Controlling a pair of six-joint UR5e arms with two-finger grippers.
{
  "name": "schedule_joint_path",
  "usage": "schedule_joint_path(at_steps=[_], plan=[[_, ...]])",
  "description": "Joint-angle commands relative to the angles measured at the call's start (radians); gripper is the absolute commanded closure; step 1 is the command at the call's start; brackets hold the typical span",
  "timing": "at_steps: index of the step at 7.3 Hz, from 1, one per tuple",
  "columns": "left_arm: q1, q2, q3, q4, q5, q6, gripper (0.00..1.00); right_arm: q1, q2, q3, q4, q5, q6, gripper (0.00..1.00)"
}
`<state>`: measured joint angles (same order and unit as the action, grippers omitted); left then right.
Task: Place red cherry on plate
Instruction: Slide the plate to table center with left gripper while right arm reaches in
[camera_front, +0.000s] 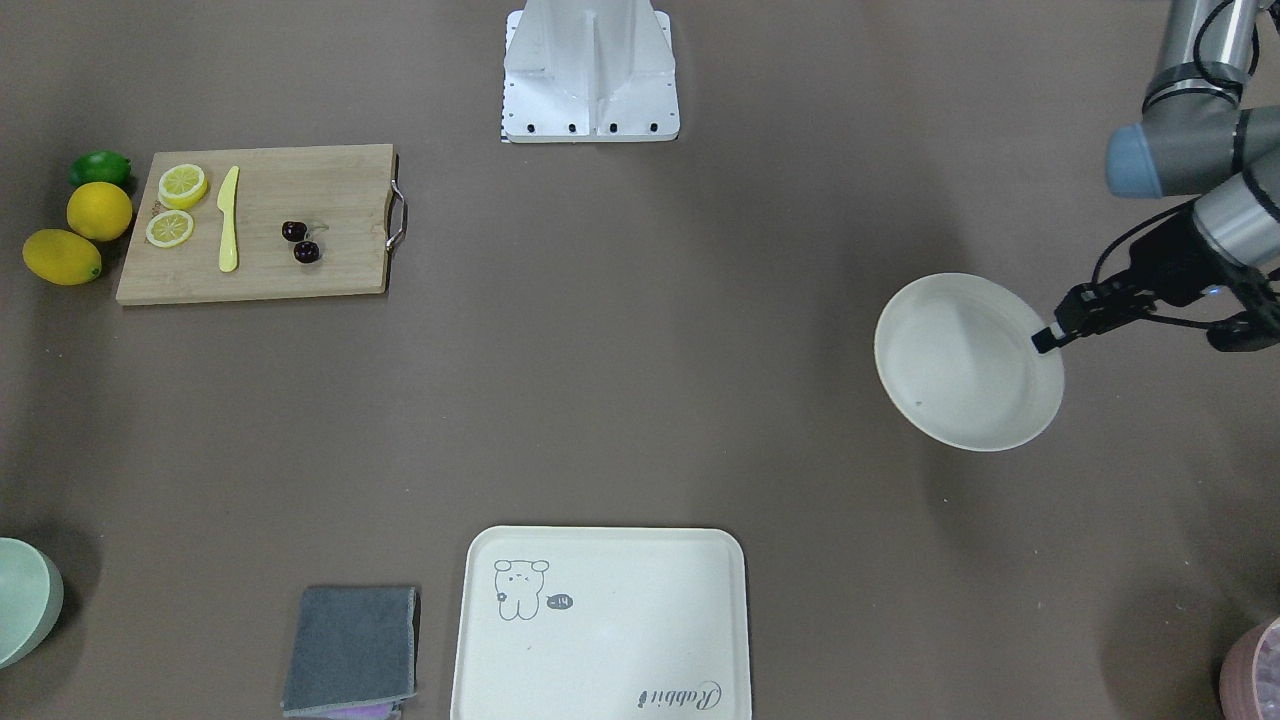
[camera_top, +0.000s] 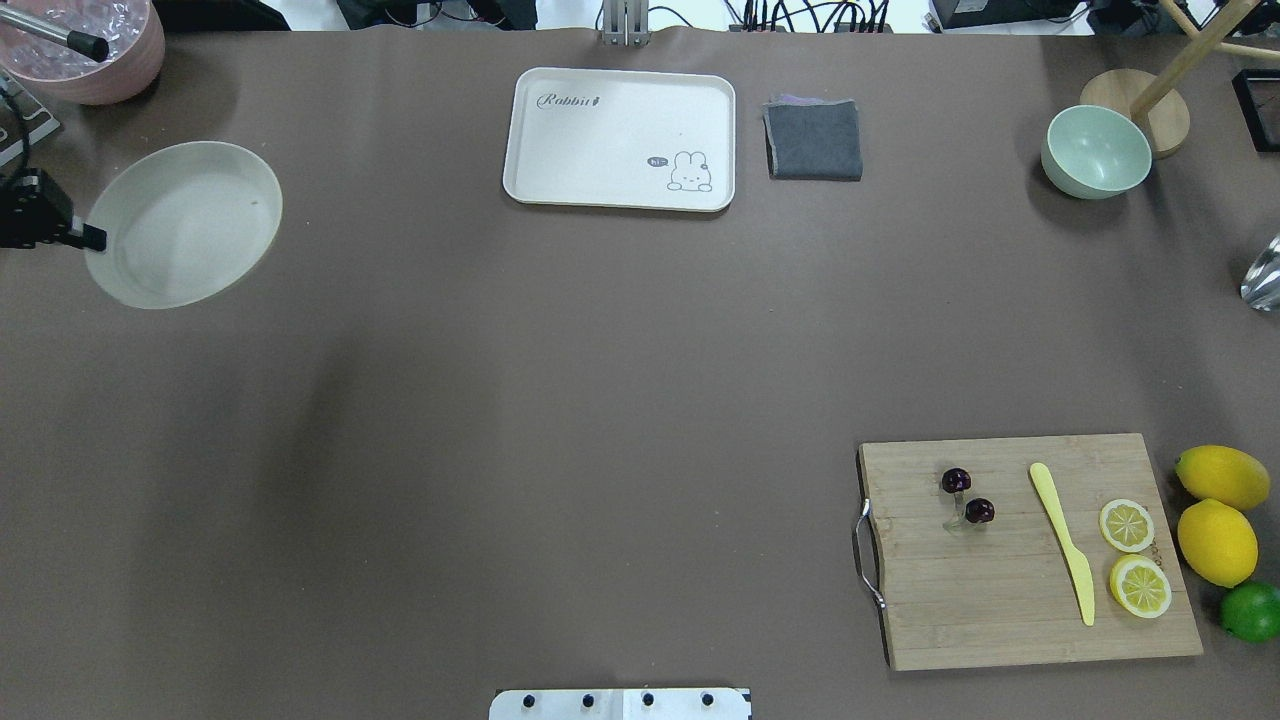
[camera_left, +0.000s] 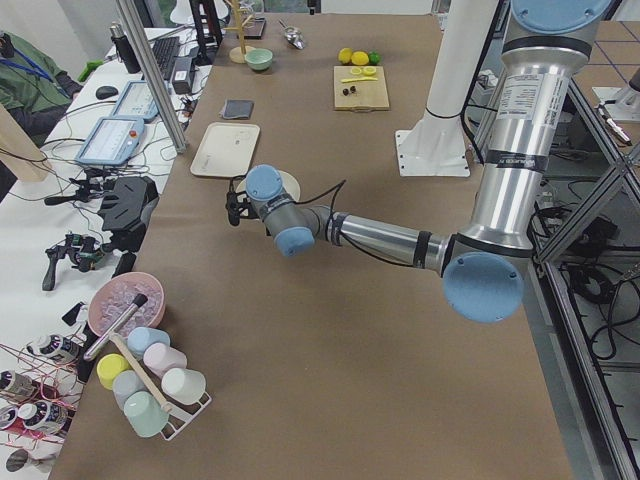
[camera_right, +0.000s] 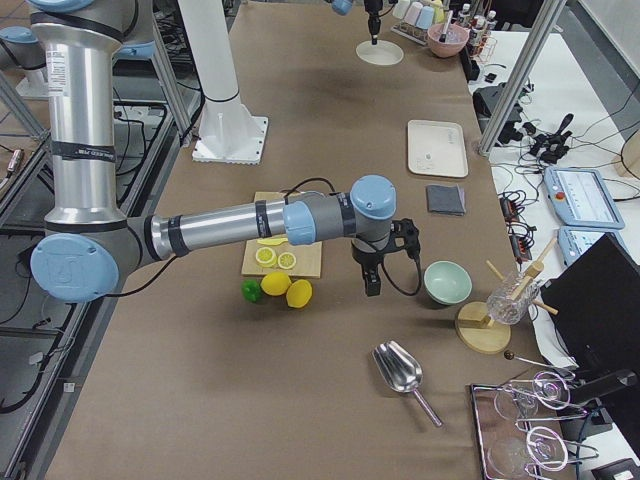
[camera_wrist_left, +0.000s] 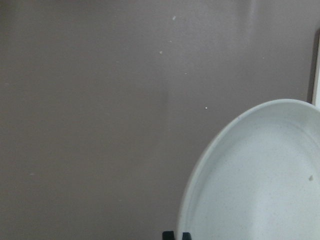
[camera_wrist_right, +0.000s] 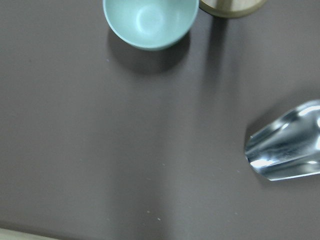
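Brown table, front view: two red cherries sit on the cutting board, well apart from the plate. The left gripper is clamped on the plate's rim. Overhead confirms that pinch. Right-end view: the right gripper hangs beside the green bowl, open.

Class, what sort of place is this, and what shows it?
Probably a robotics lab: the left arm over a table, tablets on a cluttered side bench, lemon slices on a cutting board.
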<state>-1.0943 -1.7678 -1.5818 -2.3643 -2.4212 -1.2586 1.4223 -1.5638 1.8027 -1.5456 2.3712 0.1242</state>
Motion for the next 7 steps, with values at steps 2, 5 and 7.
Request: schedule_joint_path(at_steps=[2,5,7], plan=[[0.218,-0.18,-0.021,0.08,0.245,-0.234,1.0,-0.141,0.128,0.007,-0.001,-0.035,0.173,0.0],[0.471,-0.326,-0.035,0.238,0.54,-0.393,1.0,-0.261,0.157,0.065,0.01,-0.067,0.375,0.0],[0.581,-0.341,-0.035,0.241,0.647,-0.427,1.0,-0.325,0.157,0.066,0.114,-0.07,0.509,0.0]])
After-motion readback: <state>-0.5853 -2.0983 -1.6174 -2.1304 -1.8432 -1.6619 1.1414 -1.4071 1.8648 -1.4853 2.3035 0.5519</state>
